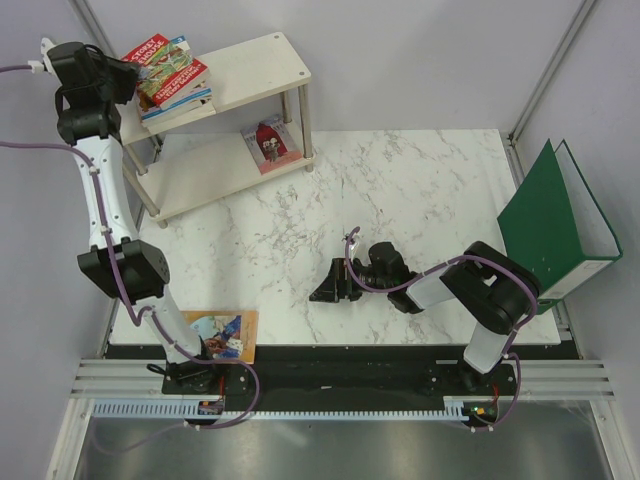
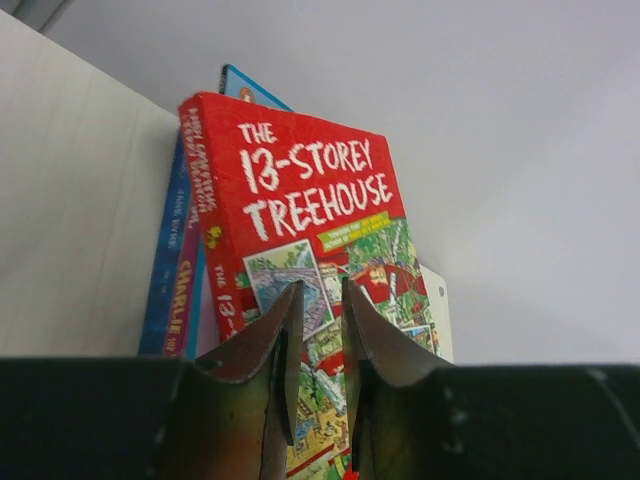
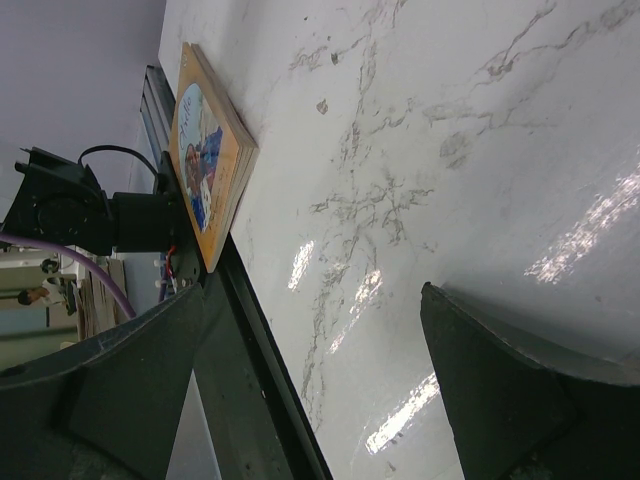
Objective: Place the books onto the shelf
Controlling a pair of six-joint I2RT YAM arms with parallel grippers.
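The upper board of the shelf (image 1: 262, 62) carried a stack of at least 3 books, with the red Treehouse book (image 2: 300, 200) on top. 1 more book (image 1: 268, 142) lay on the lower board. The left gripper (image 2: 320, 292) was over the red cover, jaws almost closed; whether it held anything I cannot tell. The right gripper (image 3: 315, 300) stood wide open and empty. Only the orange book (image 1: 225, 335), at the near edge of the table (image 1: 420, 190), was not yet shelved.

My left fingers (image 2: 275, 345) are black, scuffed brownish. The top book (image 2: 300, 200) is red with white lettering and a green-and-white drawing, and under it shows a blue-and-purple spine (image 2: 170, 290). Far-left shelf (image 1: 260, 70) cream on silver legs; table (image 1: 430, 190) white marble, grey-veined; near-left book (image 1: 225, 335) orange, blue picture; right binder (image 1: 545, 225) green.
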